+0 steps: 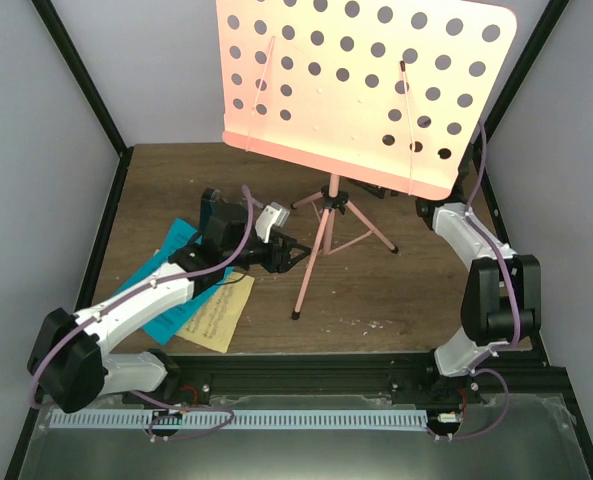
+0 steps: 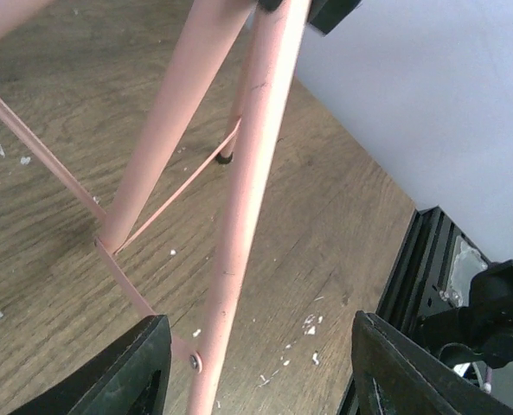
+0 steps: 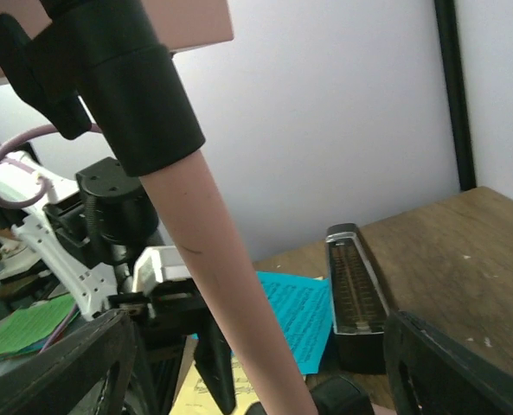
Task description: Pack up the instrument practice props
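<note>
Closing unevenly could topple the top-heavy pink music stand (image 1: 316, 150), upright at centre frame on the table (image 1: 426, 290), since left gripper (image 2: 260, 363) and right gripper (image 3: 265, 367) both gape apart around its leg and pole.

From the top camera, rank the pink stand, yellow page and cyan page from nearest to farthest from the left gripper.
1. Pink stand: its front leg sits right at the left gripper.
2. Yellow page: toward the near left, by the arm.
3. Cyan page: farther left, partly under the arm.
</note>
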Robot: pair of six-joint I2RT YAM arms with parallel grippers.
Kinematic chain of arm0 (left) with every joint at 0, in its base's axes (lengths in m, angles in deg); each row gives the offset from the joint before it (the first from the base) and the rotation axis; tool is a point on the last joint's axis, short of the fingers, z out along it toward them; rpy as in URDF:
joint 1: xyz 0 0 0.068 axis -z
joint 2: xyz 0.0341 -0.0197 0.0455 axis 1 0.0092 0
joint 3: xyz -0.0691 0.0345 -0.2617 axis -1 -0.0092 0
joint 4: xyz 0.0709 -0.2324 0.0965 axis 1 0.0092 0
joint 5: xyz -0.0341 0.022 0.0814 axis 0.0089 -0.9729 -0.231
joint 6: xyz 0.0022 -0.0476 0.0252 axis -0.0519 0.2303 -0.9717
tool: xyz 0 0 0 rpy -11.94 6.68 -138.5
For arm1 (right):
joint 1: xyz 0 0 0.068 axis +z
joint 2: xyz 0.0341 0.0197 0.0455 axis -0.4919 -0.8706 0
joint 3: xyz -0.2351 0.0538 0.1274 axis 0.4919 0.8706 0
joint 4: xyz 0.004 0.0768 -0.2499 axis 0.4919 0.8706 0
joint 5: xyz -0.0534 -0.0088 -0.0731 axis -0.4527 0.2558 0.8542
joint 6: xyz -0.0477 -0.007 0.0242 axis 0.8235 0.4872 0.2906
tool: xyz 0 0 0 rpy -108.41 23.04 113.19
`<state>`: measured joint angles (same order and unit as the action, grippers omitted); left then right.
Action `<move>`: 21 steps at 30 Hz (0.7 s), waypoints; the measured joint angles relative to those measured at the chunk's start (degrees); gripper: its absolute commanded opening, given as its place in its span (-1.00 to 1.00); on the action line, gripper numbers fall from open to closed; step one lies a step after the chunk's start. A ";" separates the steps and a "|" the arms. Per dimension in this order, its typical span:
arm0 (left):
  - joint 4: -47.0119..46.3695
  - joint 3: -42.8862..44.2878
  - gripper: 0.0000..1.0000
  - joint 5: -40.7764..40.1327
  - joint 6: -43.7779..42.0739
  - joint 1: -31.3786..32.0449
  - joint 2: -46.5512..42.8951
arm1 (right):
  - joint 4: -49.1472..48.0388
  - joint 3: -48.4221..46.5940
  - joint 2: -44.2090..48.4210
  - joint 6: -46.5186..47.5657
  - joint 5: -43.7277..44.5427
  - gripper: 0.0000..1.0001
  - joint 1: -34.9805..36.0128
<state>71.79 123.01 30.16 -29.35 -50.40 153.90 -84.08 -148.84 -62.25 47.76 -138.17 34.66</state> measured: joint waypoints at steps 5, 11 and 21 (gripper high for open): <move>-0.66 0.02 0.14 0.00 0.02 0.00 3.72 | -2.95 -1.86 -2.56 -1.97 -2.27 0.29 2.62; -1.31 2.29 0.19 1.09 0.00 0.02 7.74 | -4.46 -5.14 -5.97 -4.04 -4.37 0.08 4.70; -1.88 7.54 0.11 4.63 -3.19 0.57 14.29 | -5.46 -10.82 -7.32 -5.79 -6.62 -0.22 5.20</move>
<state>69.91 130.55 34.80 -32.54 -49.84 168.20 -89.54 -159.66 -69.57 41.97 -144.80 39.86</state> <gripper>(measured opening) 0.623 0.418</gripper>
